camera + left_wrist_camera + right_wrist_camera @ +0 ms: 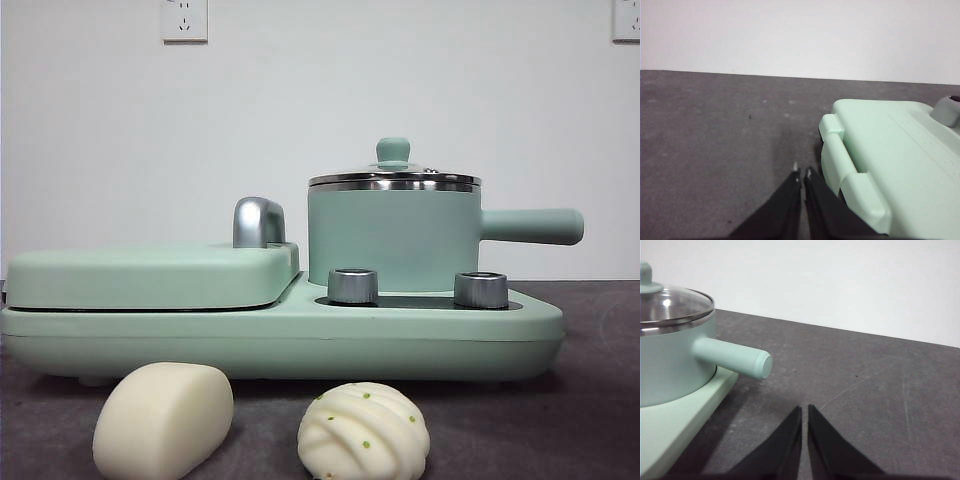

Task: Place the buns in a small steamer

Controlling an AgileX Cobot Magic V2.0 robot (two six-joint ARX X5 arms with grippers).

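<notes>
Two white buns lie on the dark table in front of the appliance: a smooth oblong bun [163, 420] and a round pleated bun [363, 432] with green specks. Behind them the small steamer [394, 238], a mint-green pot with a steel rim and a straight side handle [530, 226], stands on the appliance with its glass lid [394, 175] on. The steamer [670, 360] also shows in the right wrist view, where my right gripper [804, 410] is shut and empty, off past the handle's end. My left gripper [801, 173] is shut and empty beside the griddle end.
The mint-green appliance base [300, 335] carries a flat lidded griddle section [150, 275] on its left, with a steel lid handle [258, 222] and two steel dials [352, 285]. A white wall with outlets [184, 20] stands behind. Dark table [865, 385] extends beyond the pot handle.
</notes>
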